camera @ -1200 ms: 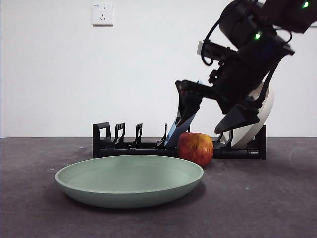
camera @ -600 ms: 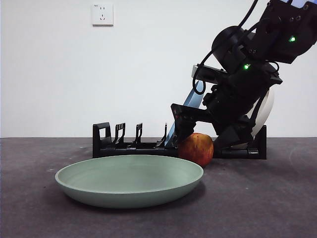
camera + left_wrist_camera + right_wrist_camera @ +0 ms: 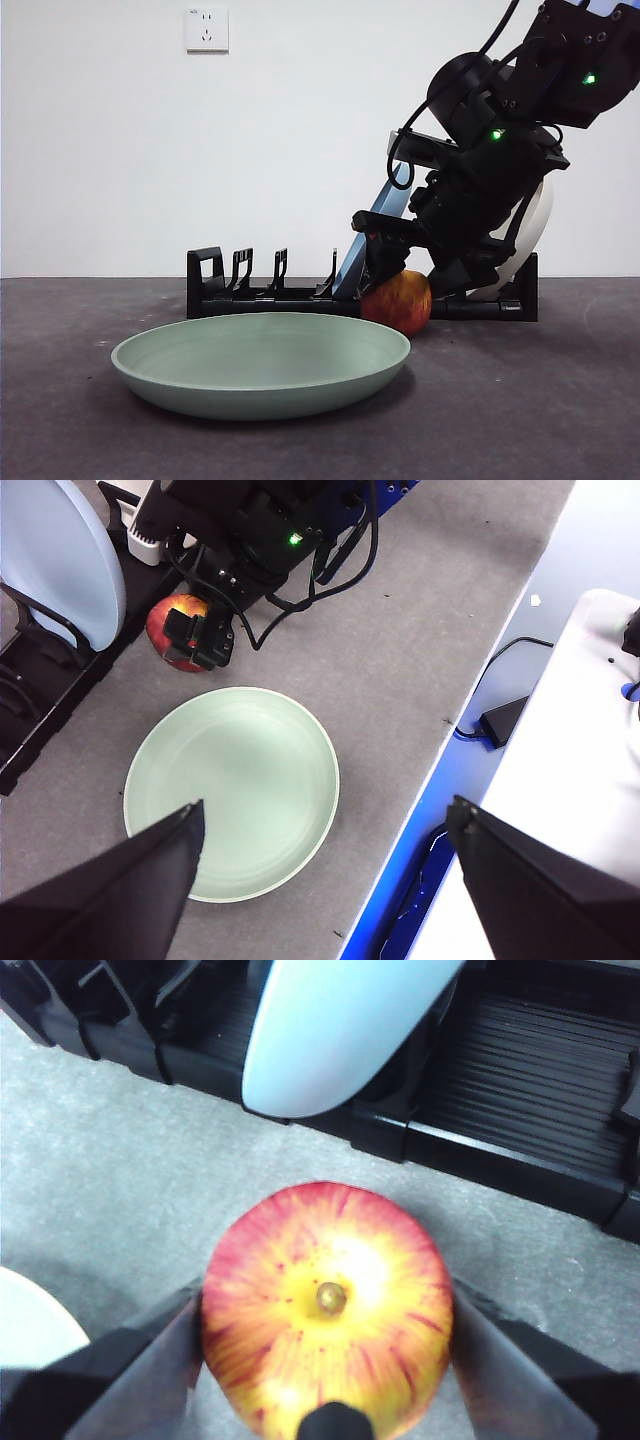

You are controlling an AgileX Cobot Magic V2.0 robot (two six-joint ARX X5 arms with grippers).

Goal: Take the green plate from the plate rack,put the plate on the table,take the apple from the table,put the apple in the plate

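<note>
On table (image 3: 520, 400), just before plate rack (image 3: 260, 292): apple (image 3: 400, 300), right gripper (image 3: 325, 1345) clamped on its sides. Green plate (image 3: 262, 362) already down, beside apple. Left gripper (image 3: 320, 825) spread wide, hovering above plate. Step: picking apple. Next, likely: lift clear, carry over rim, release gently.

Probably a lab: bare wall (image 3: 200, 150), cabled bench (image 3: 420, 660).

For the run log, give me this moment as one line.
green plate: on table | apple: on table by plate rack | right gripper: closed around apple | left gripper: open, waiting above
</note>
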